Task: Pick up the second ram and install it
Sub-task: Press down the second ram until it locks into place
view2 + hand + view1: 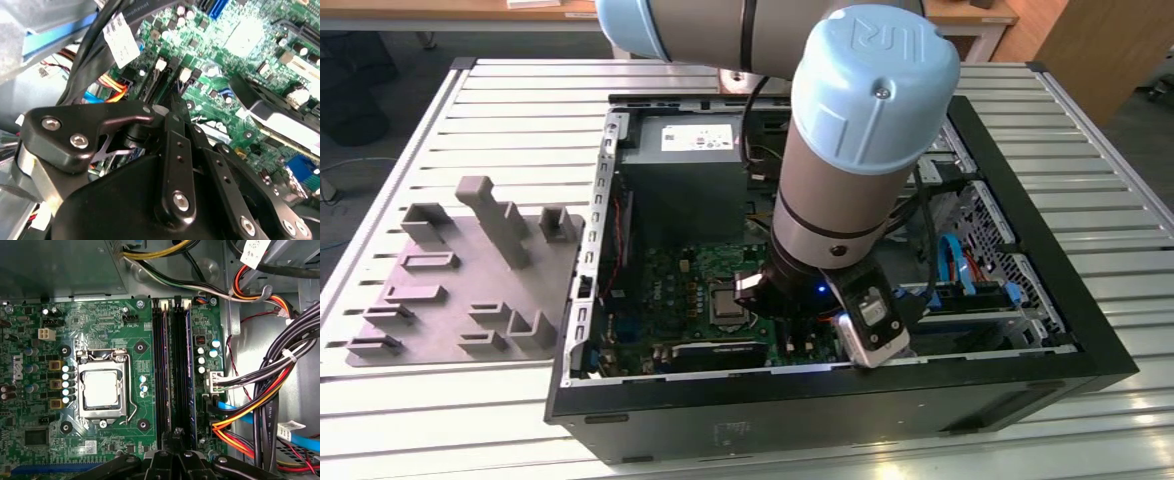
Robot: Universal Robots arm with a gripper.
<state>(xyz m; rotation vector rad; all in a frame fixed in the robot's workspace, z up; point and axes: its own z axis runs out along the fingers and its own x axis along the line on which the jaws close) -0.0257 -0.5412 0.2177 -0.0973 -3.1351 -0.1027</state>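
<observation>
Fixture block [467, 270]: grey with upright posts, standing on the slatted tabletop [1067, 120] at the exterior view's left, beside the open computer case [1107, 350].
Motherboard [100, 320]: green, lying flat in the case, with the processor socket [101, 388] close beside the memory slots.
Memory slots [160, 370]: long, black and parallel, with white latches at their far ends.
Second ram [188, 365]: a thin blue-green stick standing on edge in the slot row, on the side away from the socket. Its long axis runs along the slots, pointing from the fingers toward the power supply [55, 265].
Gripper [177, 432]: reaching down inside the case at the near end of the slots, also seen in the second wrist view [170, 114].
Fingers [176, 431]: drawn together to a narrow tip, just beside the near end of the stick. Whether they touch it cannot be told.
Cables [270, 405]: black, red, orange and yellow bundles crowding the side of the slots away from the socket.
Arm [854, 150]: a grey column with a blue cap, hiding the middle of the case in the exterior view.
</observation>
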